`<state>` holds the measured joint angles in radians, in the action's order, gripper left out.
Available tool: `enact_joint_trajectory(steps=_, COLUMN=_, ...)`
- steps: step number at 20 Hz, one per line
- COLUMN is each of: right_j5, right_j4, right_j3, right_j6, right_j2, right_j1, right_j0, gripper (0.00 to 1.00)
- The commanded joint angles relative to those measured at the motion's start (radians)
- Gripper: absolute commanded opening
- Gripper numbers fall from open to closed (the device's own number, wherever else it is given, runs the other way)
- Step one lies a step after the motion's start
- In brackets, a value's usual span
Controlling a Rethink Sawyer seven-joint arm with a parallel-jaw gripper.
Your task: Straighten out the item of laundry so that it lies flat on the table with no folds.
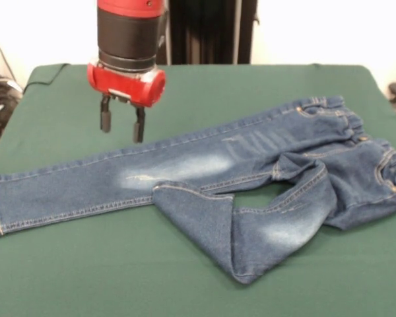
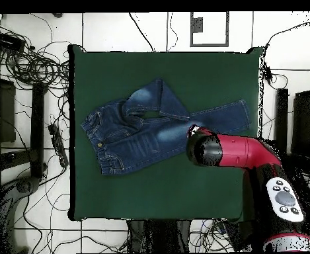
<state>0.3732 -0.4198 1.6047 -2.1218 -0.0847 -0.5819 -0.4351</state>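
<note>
My claw (image 1: 122, 125) hangs open and empty above the table (image 1: 264, 79), just over the jeans (image 1: 251, 158)' straight leg. The other leg lies doubled back off to one side below it; pinching both layers there would drag the fold along.

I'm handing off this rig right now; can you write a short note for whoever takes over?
Hand: open, holding nothing, hovering above the jeans' straight leg.
Jeans: on the green table, one leg stretched out flat, the other leg folded back across itself near the knee.
Done: one leg and the waist lie mostly flat.
Left: unfold the bent leg and smooth it out.
</note>
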Motion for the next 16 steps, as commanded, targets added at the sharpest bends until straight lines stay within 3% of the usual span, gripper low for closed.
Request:
enact_joint_trajectory(steps=1, right_j5=-0.210, right_j4=0.150, right_j3=0.077, right_j6=-0.311, right_j2=-0.025, right_j1=0.080, right_j0=0.130, gripper=1.00)
enact_joint_trajectory(steps=8, right_j5=-0.244, right_j4=0.318, right_j3=-0.075, right_j6=-0.348, right_j2=0.143, right_j1=0.184, right_j0=0.291, gripper=1.00)
enact_joint_trajectory(steps=16, right_j5=-0.051, right_j4=0.584, right_j3=-0.399, right_j6=-0.390, right_j2=0.327, right_j1=0.383, right_j0=0.446, gripper=1.00)
